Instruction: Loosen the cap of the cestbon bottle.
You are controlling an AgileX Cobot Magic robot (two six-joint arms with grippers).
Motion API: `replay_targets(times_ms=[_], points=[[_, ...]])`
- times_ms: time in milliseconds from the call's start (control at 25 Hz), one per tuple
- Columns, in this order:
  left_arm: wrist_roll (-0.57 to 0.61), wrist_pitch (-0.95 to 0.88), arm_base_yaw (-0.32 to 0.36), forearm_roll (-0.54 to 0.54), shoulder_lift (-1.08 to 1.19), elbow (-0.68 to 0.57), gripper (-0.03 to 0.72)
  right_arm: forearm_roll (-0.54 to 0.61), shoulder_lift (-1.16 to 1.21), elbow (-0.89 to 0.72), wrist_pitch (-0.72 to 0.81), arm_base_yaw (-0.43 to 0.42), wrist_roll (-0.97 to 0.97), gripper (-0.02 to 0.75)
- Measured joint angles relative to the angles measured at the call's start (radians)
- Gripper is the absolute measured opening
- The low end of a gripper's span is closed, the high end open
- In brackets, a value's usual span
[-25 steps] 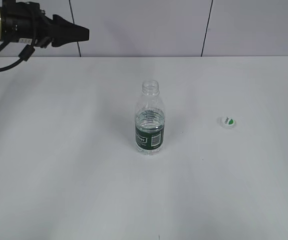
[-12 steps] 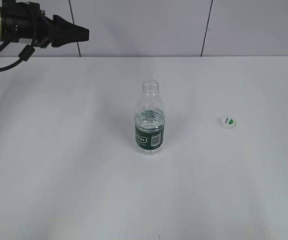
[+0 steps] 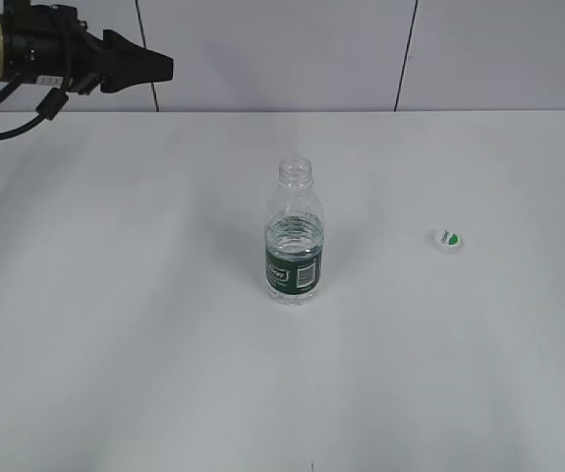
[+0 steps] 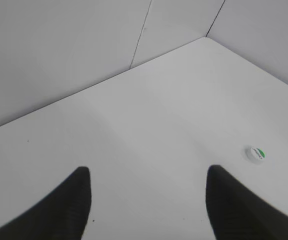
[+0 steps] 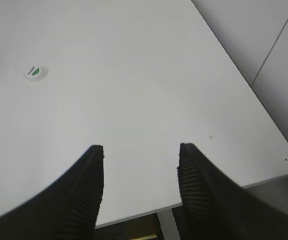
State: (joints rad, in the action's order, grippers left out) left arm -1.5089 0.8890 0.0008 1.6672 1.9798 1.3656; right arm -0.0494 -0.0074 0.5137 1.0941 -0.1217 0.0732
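The cestbon bottle point(image 3: 295, 239) stands upright in the middle of the white table, its mouth open with no cap on it. The cap point(image 3: 446, 239) lies on the table to the bottle's right, green mark up; it also shows in the left wrist view point(image 4: 256, 154) and the right wrist view point(image 5: 35, 73). My left gripper point(image 3: 164, 67) hangs high at the far left, well away from the bottle; its fingers point(image 4: 149, 172) are open and empty. My right gripper point(image 5: 140, 148) is open and empty near the table's edge, out of the exterior view.
The white table point(image 3: 115, 344) ends at a grey panelled wall point(image 3: 282, 49) at the back. The right wrist view shows the table's rounded corner point(image 5: 286, 165) and its edge close under the right fingers.
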Motion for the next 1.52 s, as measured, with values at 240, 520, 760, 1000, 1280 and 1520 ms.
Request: replay_targets(times_ms=[240, 520, 760, 1000, 1280, 1520], points=[[0.0, -0.004, 0.0, 0.0, 0.0, 0.0, 0.448, 0.0, 0.0, 0.0, 0.0, 0.0, 0.0, 0.374], [-0.017, -0.043, 0.0, -0.02, 0.0, 0.0, 0.448, 0.0, 0.0, 0.0, 0.0, 0.0, 0.0, 0.374], [-0.158, -0.363, -0.053, -0.006, -0.032, -0.013, 0.448, 0.0, 0.0, 0.0, 0.0, 0.0, 0.0, 0.374], [-0.179, -0.842, -0.206, -0.05, -0.09, -0.032, 0.448, 0.0, 0.0, 0.0, 0.0, 0.0, 0.0, 0.374], [-0.153, -1.111, -0.272, -0.187, -0.106, -0.034, 0.448, 0.0, 0.0, 0.0, 0.0, 0.0, 0.0, 0.374], [-0.059, -1.186, -0.266, -0.229, -0.121, -0.034, 0.448, 0.0, 0.0, 0.0, 0.0, 0.0, 0.0, 0.374]])
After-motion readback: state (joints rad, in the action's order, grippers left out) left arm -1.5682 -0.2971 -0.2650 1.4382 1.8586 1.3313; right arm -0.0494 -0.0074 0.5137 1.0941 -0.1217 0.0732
